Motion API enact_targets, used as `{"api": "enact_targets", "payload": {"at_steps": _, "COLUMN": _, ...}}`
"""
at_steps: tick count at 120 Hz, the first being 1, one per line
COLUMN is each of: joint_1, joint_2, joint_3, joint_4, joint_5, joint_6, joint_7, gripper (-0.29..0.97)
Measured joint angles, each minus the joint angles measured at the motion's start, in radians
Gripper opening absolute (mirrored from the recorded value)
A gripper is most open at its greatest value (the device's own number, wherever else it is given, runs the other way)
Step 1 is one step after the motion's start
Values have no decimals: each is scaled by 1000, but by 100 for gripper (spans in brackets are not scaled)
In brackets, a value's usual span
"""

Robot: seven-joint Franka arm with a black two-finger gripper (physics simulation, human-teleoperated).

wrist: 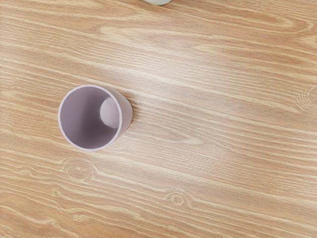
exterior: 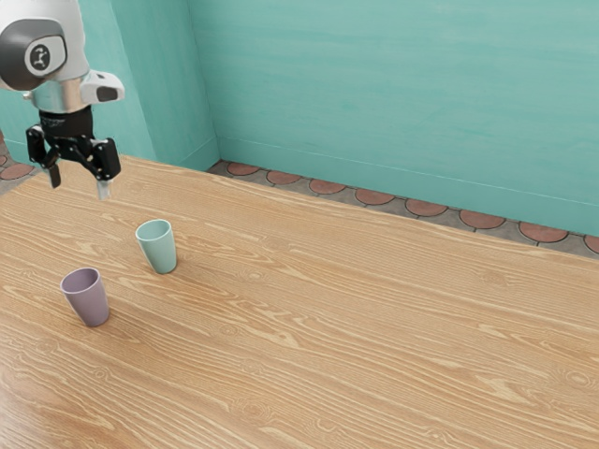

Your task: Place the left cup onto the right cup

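A lilac cup (exterior: pixel 86 296) stands upright on the wooden table, toward the exterior view's left. A teal cup (exterior: pixel 156 245) stands upright just beyond it, a little further right. My gripper (exterior: pixel 77 183) hangs in the air above and behind both cups, its two fingers apart with nothing between them. From the wrist view I look down into the lilac cup (wrist: pixel 93 117), with its mouth facing up. A sliver of the teal cup (wrist: pixel 158 2) shows at the frame's edge.
The wooden table (exterior: pixel 356 318) stretches wide toward the exterior view's right. A teal wall (exterior: pixel 393 84) rises behind it, with a strip of red tiled floor (exterior: pixel 421 208) at its foot.
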Motion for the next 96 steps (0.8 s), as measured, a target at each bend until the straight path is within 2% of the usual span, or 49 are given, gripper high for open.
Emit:
{"api": "enact_targets", "payload": {"at_steps": 44, "joint_1": 152, "joint_2": 10, "joint_3": -24, "joint_4": -75, "joint_5": -31, "joint_6": -16, "joint_7": 18, "gripper": 68}}
{"api": "enact_targets", "payload": {"at_steps": 96, "joint_1": 313, "joint_2": 42, "joint_3": -26, "joint_4": -204, "joint_5": -87, "joint_6": 105, "joint_7": 122, "gripper": 68}}
